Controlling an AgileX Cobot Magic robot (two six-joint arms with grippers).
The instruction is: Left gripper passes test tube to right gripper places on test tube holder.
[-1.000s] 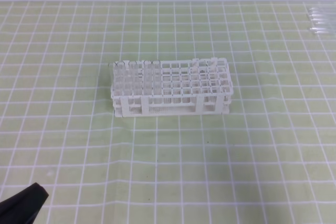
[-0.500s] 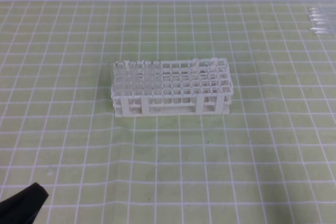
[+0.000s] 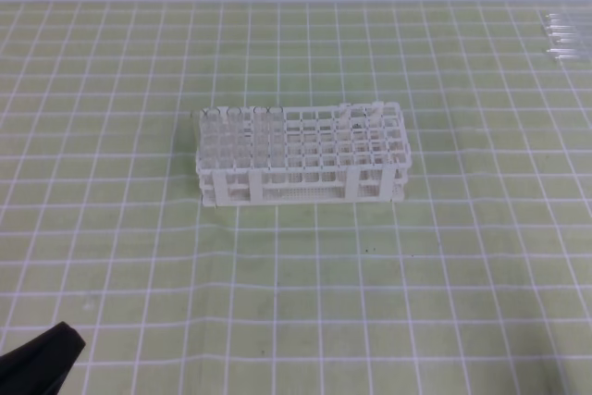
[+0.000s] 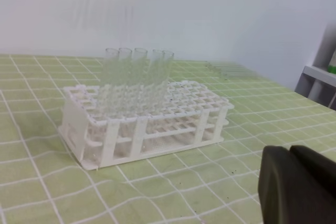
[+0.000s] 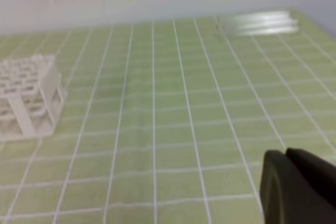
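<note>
1. Exterior high view: the white test tube holder [image 3: 302, 154] stands near the middle of the green gridded surface [image 3: 416, 275]. A group of clear tubes [image 3: 236, 131] stands upright in the holes at its left end; a thin tube seems to lean in a hole toward its right end, too faint to be sure. A bunch of loose clear tubes [image 3: 566, 38] lies at the far right corner, well apart from the holder. Which of these is the single test tube cannot be told. A black part of the left arm [image 3: 39, 363] shows at the near left corner. The right tool is out of view here.

2. Left wrist view: the left tool [image 4: 290, 182] fills the near right corner, its two black fingers pressed together with nothing between them. The holder [image 4: 142, 121] stands ahead on the surface, apart from the tool, with the upright tubes [image 4: 137, 80] rising from its far left part. The loose tubes [image 4: 231, 68] lie blurred far behind.

3. Right wrist view: the right tool [image 5: 286, 184] sits at the near right corner, fingers closed and empty. One end of the holder [image 5: 29, 95] shows at the left edge, and the loose tubes [image 5: 260, 23] lie at the far right.
</note>
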